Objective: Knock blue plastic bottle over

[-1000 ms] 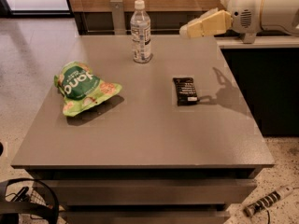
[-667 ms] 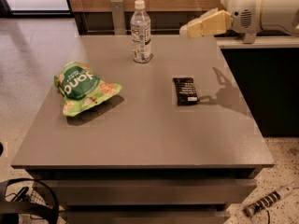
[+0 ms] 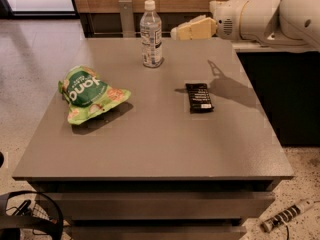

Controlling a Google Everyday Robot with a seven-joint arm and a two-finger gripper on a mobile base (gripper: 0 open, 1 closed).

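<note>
The blue plastic bottle (image 3: 151, 34) stands upright near the far edge of the grey table (image 3: 150, 149). It is clear with a white cap and a pale label. My gripper (image 3: 181, 32) is cream-coloured and reaches in from the right on a white arm (image 3: 260, 19). It hovers above the table's far right part, at about the height of the bottle's upper part. It is a short gap to the right of the bottle and not touching it.
A green snack bag (image 3: 90, 94) lies on the table's left side. A flat black bar (image 3: 199, 97) lies right of centre. A dark cabinet (image 3: 285, 94) stands to the right. A striped object (image 3: 287, 216) lies on the floor at lower right.
My gripper and arm have moved left, closing most of the gap to the bottle. The bottle, bag and bar have not moved.
</note>
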